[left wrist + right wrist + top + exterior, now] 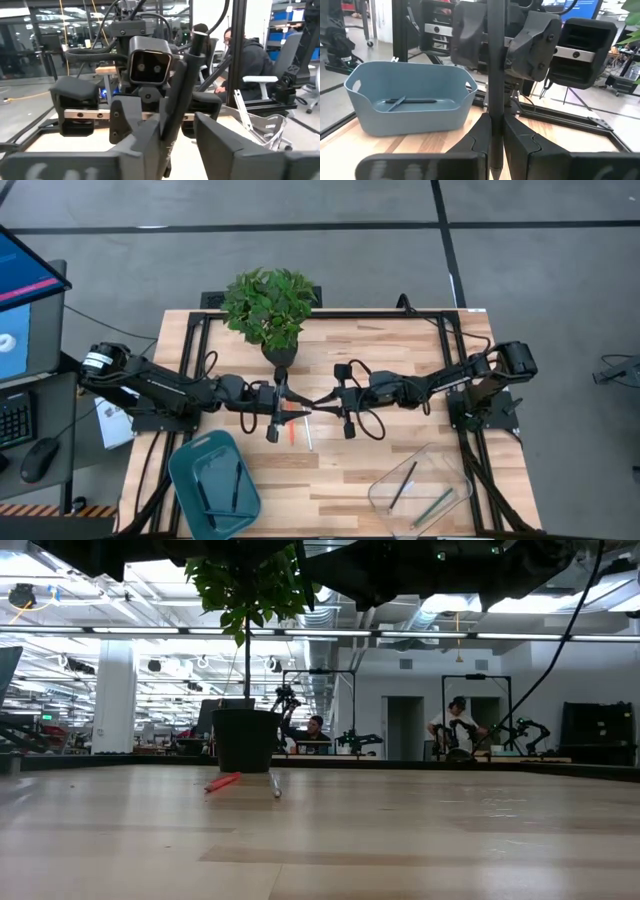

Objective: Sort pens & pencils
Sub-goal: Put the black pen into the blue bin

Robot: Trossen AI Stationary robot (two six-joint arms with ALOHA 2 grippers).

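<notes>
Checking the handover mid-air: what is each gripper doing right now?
Left gripper: fingers around the dark pen, closure cannot be told.
Right gripper: closed on that pen.

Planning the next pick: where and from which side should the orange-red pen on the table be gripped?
Grip the orange-red pen at mid-length, straight down from above, fingers closing across its thin shaft. It lies flat on the table, and the white pen lies close on its right-arm side, so keep the opening narrow.
</notes>
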